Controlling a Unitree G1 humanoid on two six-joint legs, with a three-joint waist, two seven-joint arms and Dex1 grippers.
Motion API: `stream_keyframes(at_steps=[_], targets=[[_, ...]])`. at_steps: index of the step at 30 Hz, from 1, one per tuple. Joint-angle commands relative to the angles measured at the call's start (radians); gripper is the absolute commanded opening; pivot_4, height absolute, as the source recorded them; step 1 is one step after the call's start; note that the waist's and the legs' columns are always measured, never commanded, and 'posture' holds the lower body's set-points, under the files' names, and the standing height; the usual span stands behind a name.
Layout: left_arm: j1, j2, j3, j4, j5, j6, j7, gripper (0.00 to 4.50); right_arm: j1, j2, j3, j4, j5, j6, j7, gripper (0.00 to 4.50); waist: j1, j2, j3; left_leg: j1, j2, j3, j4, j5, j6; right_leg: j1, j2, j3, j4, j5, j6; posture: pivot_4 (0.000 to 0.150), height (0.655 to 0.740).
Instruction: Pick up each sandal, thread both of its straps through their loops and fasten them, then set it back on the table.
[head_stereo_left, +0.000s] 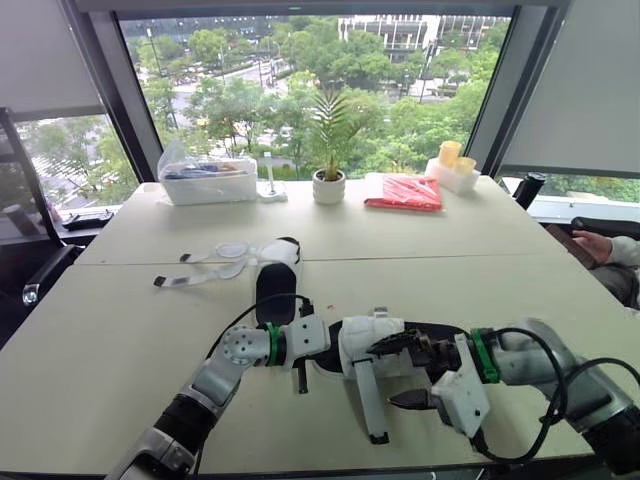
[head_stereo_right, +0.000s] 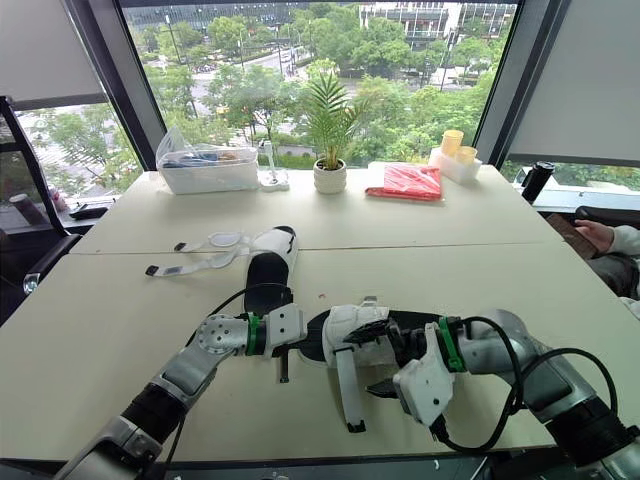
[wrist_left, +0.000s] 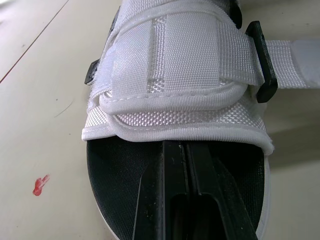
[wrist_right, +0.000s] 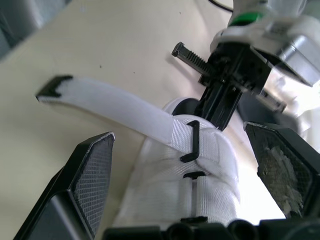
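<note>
1. The near sandal (head_stereo_left: 375, 335), white upper on a black sole, lies on the surface (head_stereo_left: 120, 340) at the front, between the two grippers.
2. The left gripper (wrist_left: 185, 150) is at the end of the sandal on the robot's left. Its jaws are drawn narrow, the two fingers almost together, lying over the black footbed just short of the white upper.
3. The right gripper (wrist_right: 182, 150) reaches in from the other end. Its jaws stand wide, one finger on each side of the white upper, and neither finger is seen to touch it.
4. A long strap (wrist_right: 115, 107) passes through a black loop (wrist_right: 192, 142) on the side of the upper and then runs loose. Its black-tipped end lies flat on the surface toward the robot, not folded back on itself.
5. The far sandal (head_stereo_left: 275, 265) lies further back on the surface, its near end close beside the left gripper. Its two straps (head_stereo_left: 200, 275) are spread open to the robot's left.
6. A small red mark (wrist_left: 40, 184) shows on the surface beside the toe of the near sandal.
7. Along the far edge, by the window, stand a clear bag of items (head_stereo_left: 208, 180), a potted plant (head_stereo_left: 328, 185), a red packet (head_stereo_left: 405, 192) and yellow cups (head_stereo_left: 450, 155) in a white holder.
8. A person's hand (head_stereo_left: 590, 245) rests at the right edge of the surface.
</note>
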Motion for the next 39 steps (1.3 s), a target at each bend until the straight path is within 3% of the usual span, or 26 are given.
stream_keyframes(at_steps=[1, 4, 10, 16, 23, 32, 39], targets=[[0.067, 0.025, -0.091, 0.124, 0.088, 0.064, -0.037, 0.00, -0.010, 0.046, -0.042, 0.084, -0.150, -0.217, -0.157, 4.48, -0.001, 0.000, 0.000, 0.003, 0.000, 0.000, -0.002, 0.000, 0.000, 0.003, 0.000, 0.000, -0.001, 0.000, 0.000, 0.150, 0.7400], [0.069, 0.027, -0.090, 0.121, 0.088, 0.066, -0.037, 0.00, -0.006, 0.099, -0.082, 0.156, -0.316, -0.356, -0.302, 4.48, 0.000, 0.000, 0.000, 0.006, 0.000, 0.000, -0.003, 0.000, -0.001, 0.004, 0.000, 0.000, -0.001, 0.000, 0.000, 0.150, 0.7400], [0.077, 0.035, -0.088, 0.114, 0.087, 0.069, -0.039, 0.00, -0.003, 0.178, -0.114, 0.172, -0.560, -0.449, -0.506, 4.48, -0.001, 0.001, -0.001, 0.007, 0.000, 0.000, -0.003, 0.001, 0.000, 0.004, 0.001, 0.001, 0.000, 0.000, 0.000, 0.150, 0.7400], [0.077, 0.035, -0.087, 0.115, 0.086, 0.070, -0.038, 0.00, 0.016, 0.193, -0.088, 0.149, -0.697, -0.464, -0.638, 4.48, -0.001, 0.001, -0.001, 0.008, 0.000, 0.000, -0.004, 0.001, 0.000, 0.004, 0.001, 0.002, 0.003, -0.001, 0.000, 0.150, 0.7400], [0.070, 0.035, -0.083, 0.123, 0.084, 0.069, -0.037, 0.00, 0.095, 0.155, -0.056, 0.086, -0.749, -0.472, -0.710, 4.48, -0.001, 0.001, -0.001, 0.010, -0.001, 0.000, -0.004, 0.001, 0.000, 0.005, 0.001, 0.002, 0.005, -0.002, -0.001, 0.150, 0.7400], [0.066, 0.029, -0.084, 0.130, 0.081, 0.068, -0.036, 0.00, 0.118, 0.126, -0.030, 0.044, -0.766, -0.439, -0.750, 0.04, -0.003, -0.002, 0.000, 0.020, -0.001, 0.000, -0.008, 0.001, -0.001, 0.012, 0.000, 0.004, 0.007, -0.008, -0.002, 0.150, 0.7400], [0.063, 0.026, -0.083, 0.135, 0.082, 0.066, -0.035, 0.00, 0.103, 0.068, -0.022, -0.011, -0.610, -0.390, -0.725, 0.04, -0.002, -0.002, 0.001, 0.020, -0.001, 0.000, -0.009, 0.001, 0.000, 0.012, 0.000, 0.004, 0.007, -0.009, -0.002, 0.150, 0.7400]])
